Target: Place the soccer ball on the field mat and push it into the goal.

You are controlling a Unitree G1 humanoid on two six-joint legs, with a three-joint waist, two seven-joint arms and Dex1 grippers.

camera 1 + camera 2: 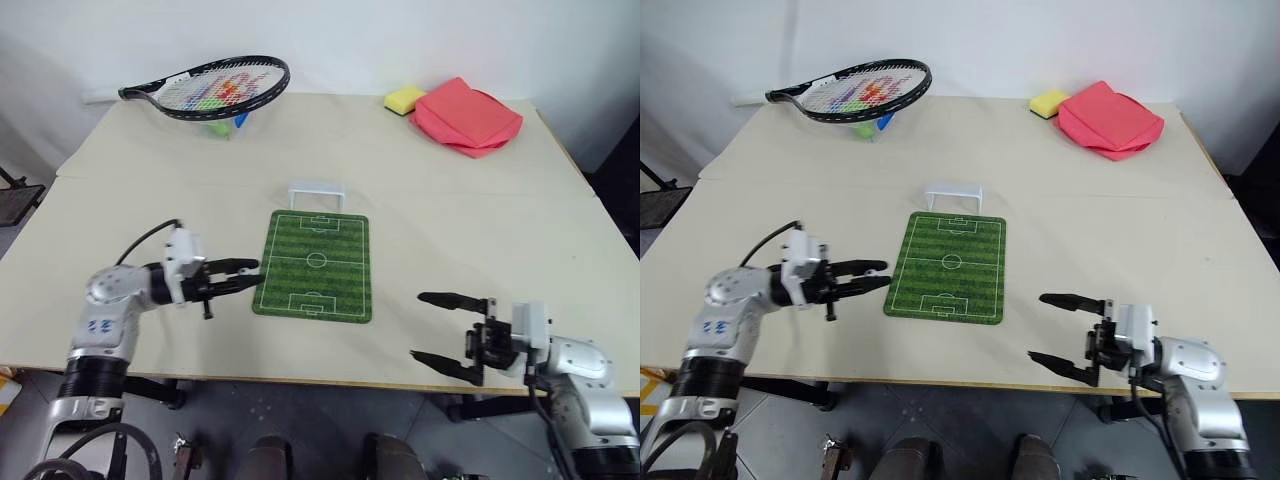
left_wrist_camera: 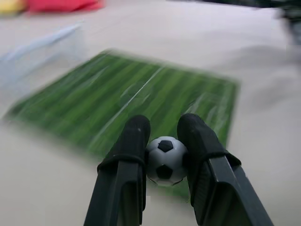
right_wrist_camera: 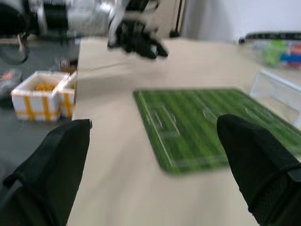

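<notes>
The soccer ball [image 2: 165, 159], white with black patches, is pinched between the two black fingers of my left gripper [image 1: 248, 273], which is shut on it just off the near left corner of the field mat [image 1: 316, 264]. The green mat with white pitch lines lies flat in the middle of the table. The small white goal [image 1: 317, 193] stands at the mat's far end. My right gripper [image 1: 438, 327] hovers open near the table's front edge, to the right of the mat, with nothing between its fingers.
A tennis racket [image 1: 210, 86] rests over a clear container with coloured items at the far left. A red cloth [image 1: 467, 115] and a yellow sponge [image 1: 404, 99] lie at the far right. A white box with yellow contents [image 3: 43, 95] sits on the floor beyond the table's left side.
</notes>
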